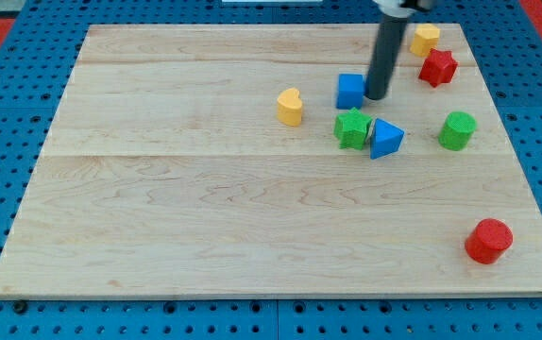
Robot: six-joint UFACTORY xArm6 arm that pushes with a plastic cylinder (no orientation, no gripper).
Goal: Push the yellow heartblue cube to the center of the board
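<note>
The counter (pixel 158 208) fills most of the frame. My rod drops from the top edge, leaning slightly; the end effector, my tip (pixel 377 96), grips nothing, touching the blue cube (pixel 350 91) upper right of centre. Yellow heart (pixel 290 107) sits left.

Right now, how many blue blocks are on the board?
2. The blue cube sits just to the view's left of my tip; the blue triangular block lies below it, touching the green star block. None appears hidden.
</note>
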